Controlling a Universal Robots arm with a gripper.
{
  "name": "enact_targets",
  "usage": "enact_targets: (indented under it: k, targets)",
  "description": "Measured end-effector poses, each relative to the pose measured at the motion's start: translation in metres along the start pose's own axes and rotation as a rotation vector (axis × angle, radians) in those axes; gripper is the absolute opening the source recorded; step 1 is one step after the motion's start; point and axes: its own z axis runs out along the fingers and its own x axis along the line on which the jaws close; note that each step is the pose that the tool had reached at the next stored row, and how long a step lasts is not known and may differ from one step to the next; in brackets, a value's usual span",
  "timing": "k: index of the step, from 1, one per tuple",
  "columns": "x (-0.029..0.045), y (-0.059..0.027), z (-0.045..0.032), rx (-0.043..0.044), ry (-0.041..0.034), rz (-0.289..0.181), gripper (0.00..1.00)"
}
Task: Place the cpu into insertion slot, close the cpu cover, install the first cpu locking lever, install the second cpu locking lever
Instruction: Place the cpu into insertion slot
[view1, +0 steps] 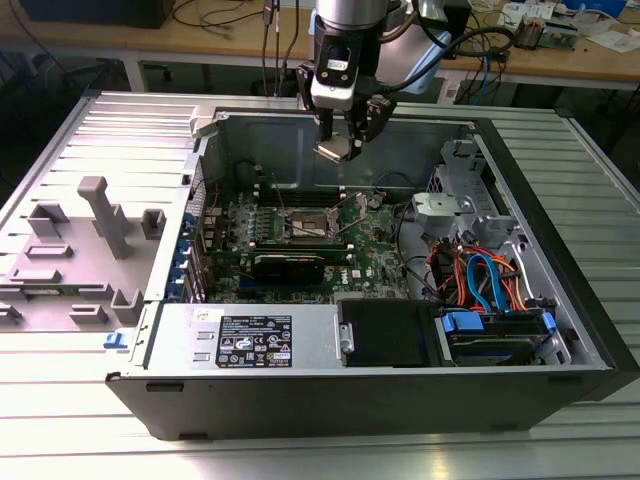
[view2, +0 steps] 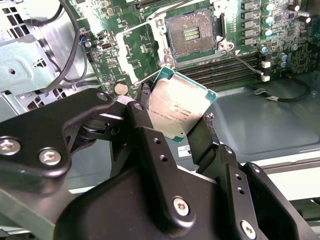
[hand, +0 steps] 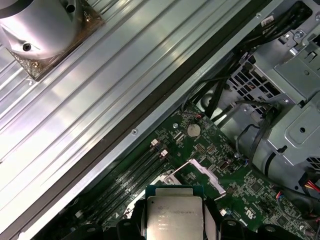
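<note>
Item: chip (view2: 181, 107), step one of four, not yet seated; your hand (view1: 345, 147), upper centre of the exterior view, grips it by two edges well above the open socket (view1: 308, 226) at mid-frame; seating likely calls for squaring it over the socket.

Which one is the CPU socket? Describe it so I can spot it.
Look inside the open grey computer case, at the green circuit board on its floor. Near the board's middle sits the small square socket with dark centre and silver rim, unlike the long black memory slots beside it.
</note>
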Motion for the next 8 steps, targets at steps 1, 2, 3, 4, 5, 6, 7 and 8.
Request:
enact_targets:
  k: [1, 2, 3, 4, 5, 6, 7, 8]
  targets:
    - [0.0, 0.0, 0.0001, -0.0001, -0.0005, 0.007, 0.55]
    - [0.0, 0.0, 0.0002, -0.0002, -0.0011, 0.014, 0.55]
    - [0.0, -0.0001, 0.0004, -0.0005, -0.0021, 0.028, 0.55]
    - [0.0, -0.0001, 0.0007, -0.0007, -0.0033, 0.044, 0.55]
    - [0.0, -0.0001, 0.0011, -0.0009, -0.0042, 0.055, 0.55]
    - [0.0, -0.0002, 0.0015, -0.0009, -0.0058, 0.075, 0.55]
    - [0.0, -0.0002, 0.0018, -0.0011, -0.007, 0.09, 0.55]
    - [-0.0001, -0.0002, 0.0023, -0.0014, -0.009, 0.115, 0.55]
